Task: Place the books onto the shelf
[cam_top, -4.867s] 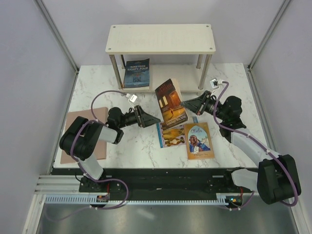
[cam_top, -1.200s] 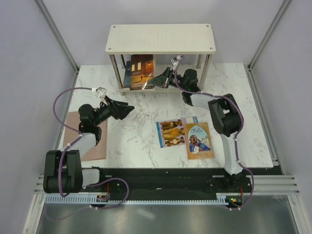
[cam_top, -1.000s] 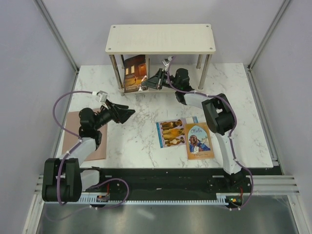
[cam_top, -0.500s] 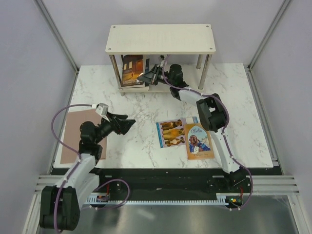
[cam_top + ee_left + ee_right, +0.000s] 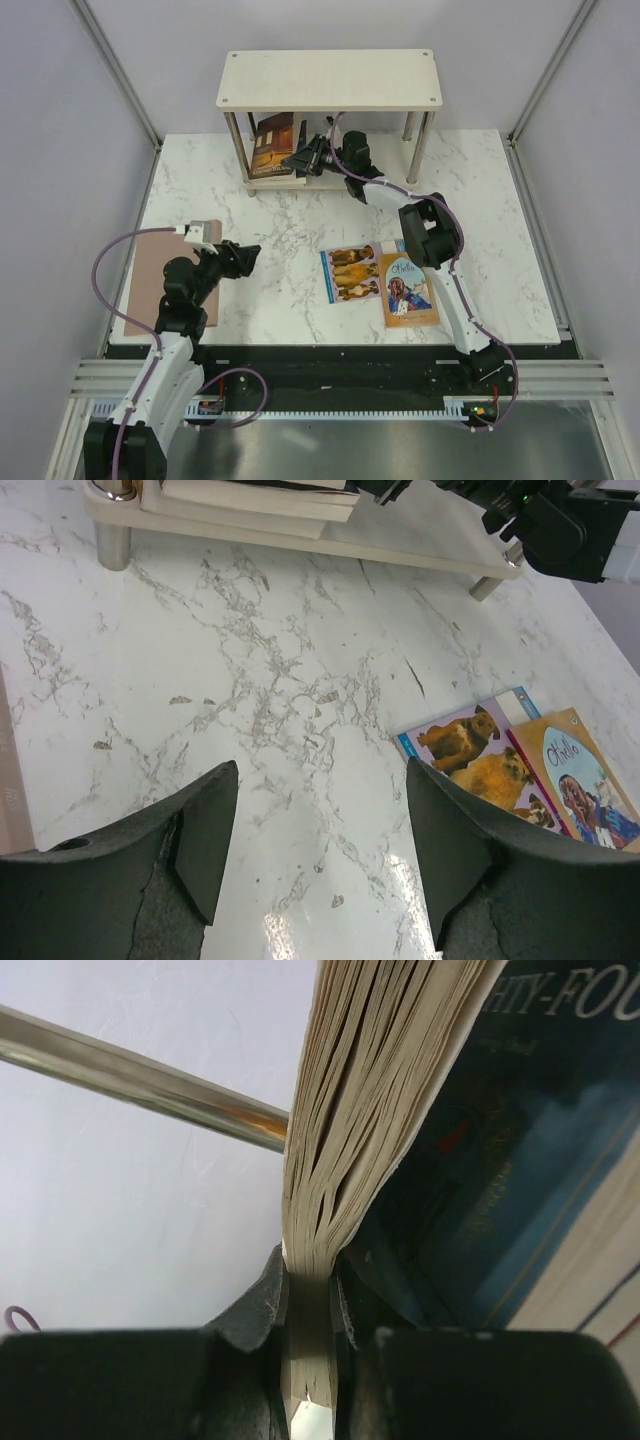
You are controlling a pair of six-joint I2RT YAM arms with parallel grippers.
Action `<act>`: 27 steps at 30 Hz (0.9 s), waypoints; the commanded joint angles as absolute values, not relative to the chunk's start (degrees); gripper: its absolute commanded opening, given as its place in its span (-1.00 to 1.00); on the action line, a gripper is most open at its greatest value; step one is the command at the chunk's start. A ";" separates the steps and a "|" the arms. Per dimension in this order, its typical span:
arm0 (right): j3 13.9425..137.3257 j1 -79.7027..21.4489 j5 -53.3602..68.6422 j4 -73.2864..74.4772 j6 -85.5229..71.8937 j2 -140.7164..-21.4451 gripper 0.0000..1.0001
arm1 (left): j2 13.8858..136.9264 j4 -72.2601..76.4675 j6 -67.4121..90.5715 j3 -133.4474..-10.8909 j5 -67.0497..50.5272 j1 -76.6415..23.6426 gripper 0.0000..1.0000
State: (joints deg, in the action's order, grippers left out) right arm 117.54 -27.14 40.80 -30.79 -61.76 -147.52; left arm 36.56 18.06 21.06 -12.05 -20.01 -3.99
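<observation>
The brown-covered paperback (image 5: 274,145) rests on the lower tier of the shelf (image 5: 330,78), over "Nineteen Eighty-Four" (image 5: 520,1160), with its page edge clamped in the right pincer (image 5: 303,160). We would settle it flat and square before releasing. The left pincer (image 5: 318,800) hovers wide above the bench (image 5: 290,215). The upper board hides how the stack lies.

From here the top board of the shelf (image 5: 330,80) hides the far end of the brown-covered book (image 5: 273,148), and the right wrist view's edge cuts off the dark blue book (image 5: 520,1150) mid-title.
</observation>
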 commanded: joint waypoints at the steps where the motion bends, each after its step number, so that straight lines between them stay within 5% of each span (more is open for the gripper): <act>1: 119.36 -26.37 38.59 -33.92 -62.66 -147.39 -1.00 | 36.56 17.75 18.19 -14.06 -19.07 -4.04 0.49; 5: 119.53 -25.84 38.50 -34.45 -63.28 -147.83 -0.98 | 36.74 17.93 18.02 -13.98 -19.60 -4.04 0.49; 8: 119.53 -25.66 38.32 -34.10 -63.11 -147.75 -0.49 | 36.91 18.02 18.02 -13.71 -19.86 -4.04 0.48; 16: 120.76 -25.40 37.53 -29.63 -61.61 -147.83 -0.01 | 37.79 18.63 18.19 -13.89 -20.83 -4.04 0.48; 23: 123.04 -25.40 36.74 -25.93 -60.91 -148.53 -0.26 | 37.88 19.07 18.46 -13.45 -21.53 -4.04 0.47; 25: 124.10 -25.40 36.82 -23.83 -60.04 -149.15 -0.56 | 37.97 19.07 18.46 -13.36 -21.71 -4.04 0.47; 26: 124.80 -25.40 36.74 -23.21 -60.03 -149.41 -0.97 | 38.06 19.07 18.46 -13.36 -21.71 -4.04 0.47; 27: 124.98 -25.40 36.83 -22.94 -60.03 -149.50 -1.00 | 38.06 19.16 18.46 -13.27 -21.71 -4.04 0.47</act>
